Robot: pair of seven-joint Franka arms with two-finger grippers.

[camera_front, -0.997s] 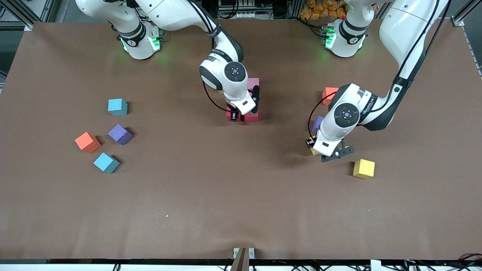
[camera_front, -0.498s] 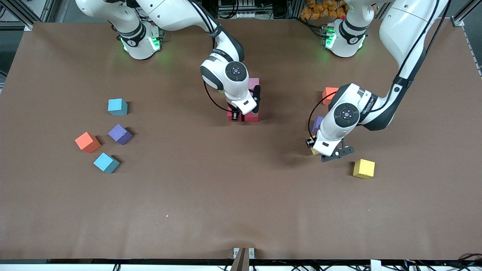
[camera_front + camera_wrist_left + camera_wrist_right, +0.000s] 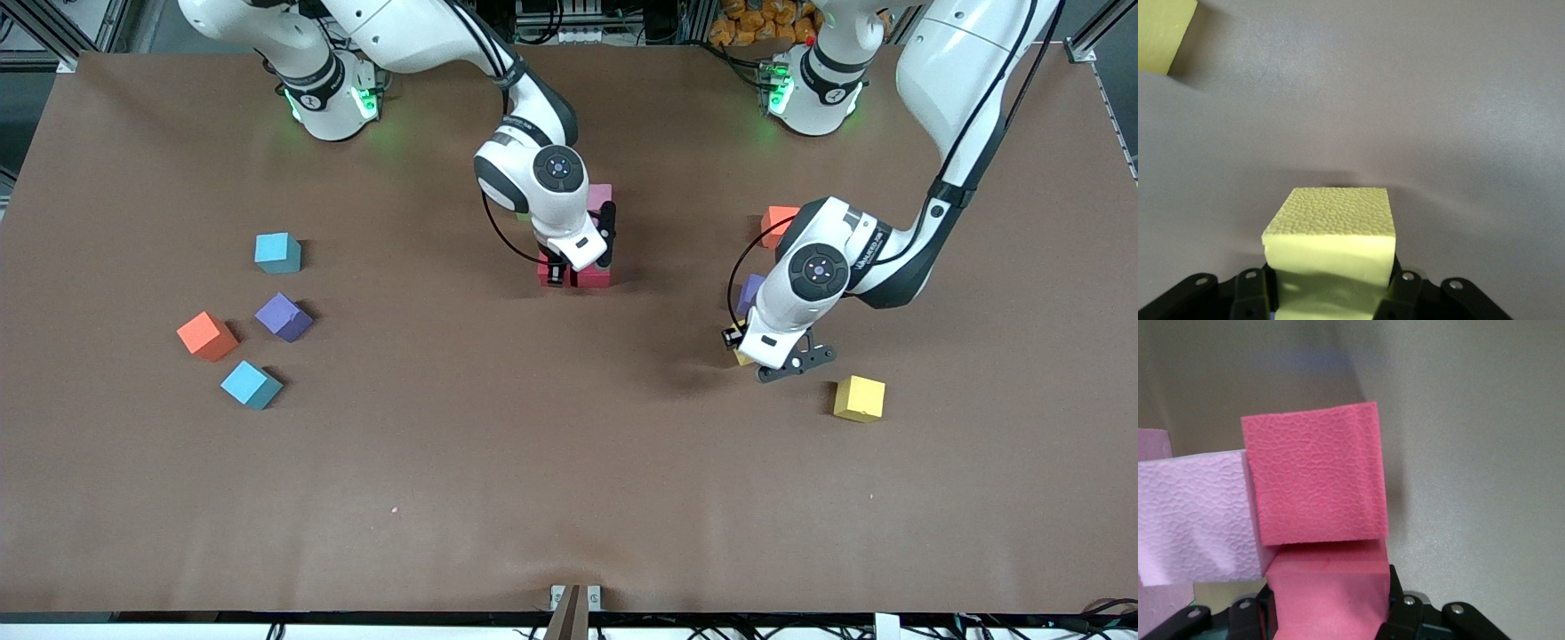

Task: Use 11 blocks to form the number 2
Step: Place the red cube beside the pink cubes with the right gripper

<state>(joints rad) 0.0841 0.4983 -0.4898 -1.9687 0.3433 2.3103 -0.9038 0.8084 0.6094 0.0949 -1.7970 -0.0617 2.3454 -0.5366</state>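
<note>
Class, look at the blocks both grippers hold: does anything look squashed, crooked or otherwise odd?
Yes. The yellow block in the left gripper is pinched inward where the fingers clamp it, so its side bulges above them. The red block in the right gripper looks undistorted.

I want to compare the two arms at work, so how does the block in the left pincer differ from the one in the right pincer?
The left pincer is shut on a yellow block, with bare table around it. The right pincer is shut on a red block, pressed against another red block beside a pink block. Both held blocks are textured foam.
</note>
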